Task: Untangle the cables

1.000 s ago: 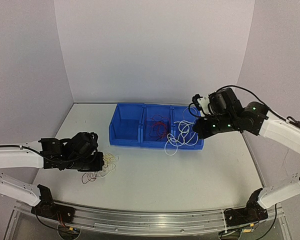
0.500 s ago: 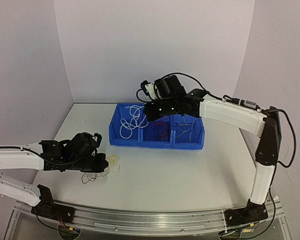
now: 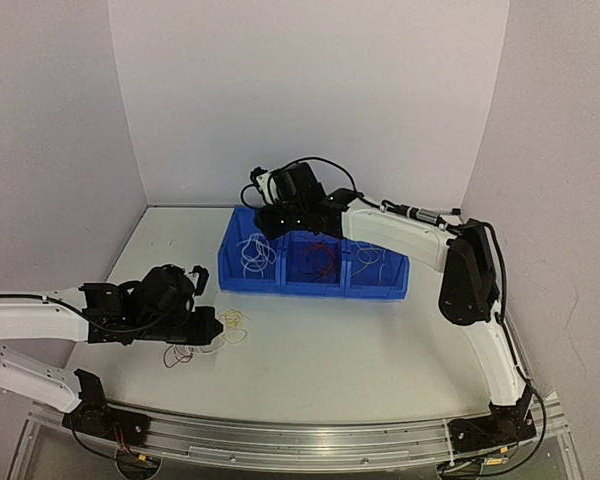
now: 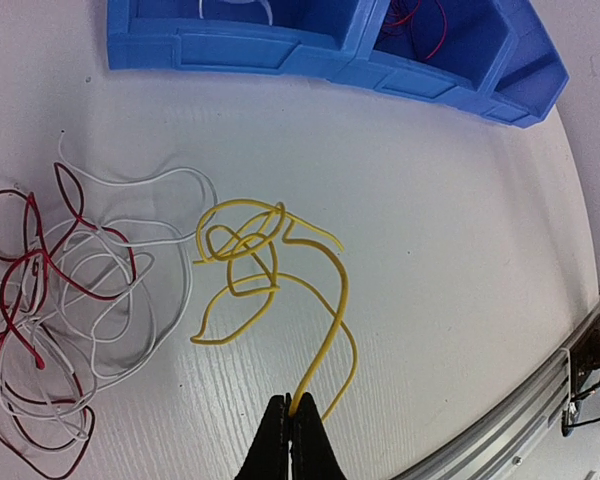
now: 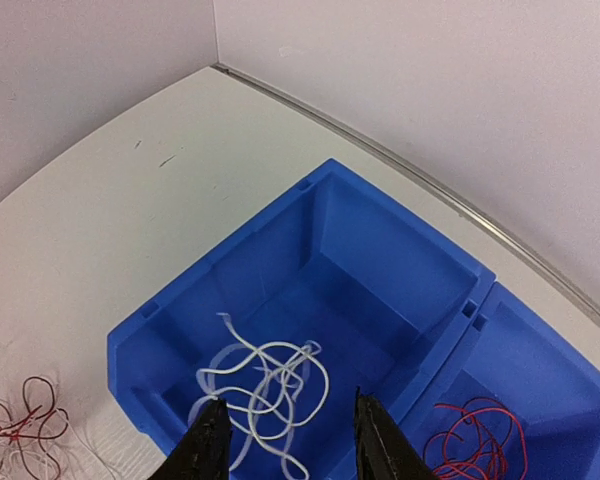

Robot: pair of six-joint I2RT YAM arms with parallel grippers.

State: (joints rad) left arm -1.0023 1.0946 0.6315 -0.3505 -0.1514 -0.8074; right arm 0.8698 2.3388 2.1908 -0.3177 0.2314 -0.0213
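I log the white table [image 3: 380, 350] bearing the blue bin row [image 3: 380, 288]. My right gripper [image 5: 290, 440] hangs over the leftmost bin with its jaws apart and empty, and a white cable [image 5: 270, 385] lies inside that bin. My left gripper [image 4: 290, 435] is clenched on the yellow cable [image 4: 250, 260], which lies on the table beside the red-and-white tangle [image 4: 60, 300].

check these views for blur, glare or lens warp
Top external: soft, even light and no glare, but the loose cables in front of the blue bins are barely resolved. Left wrist: sharp on the yellow cable, while strong fisheye bows the bins' front wall. Right wrist: evenly lit, but with motion blur on the white cable inside the bins.
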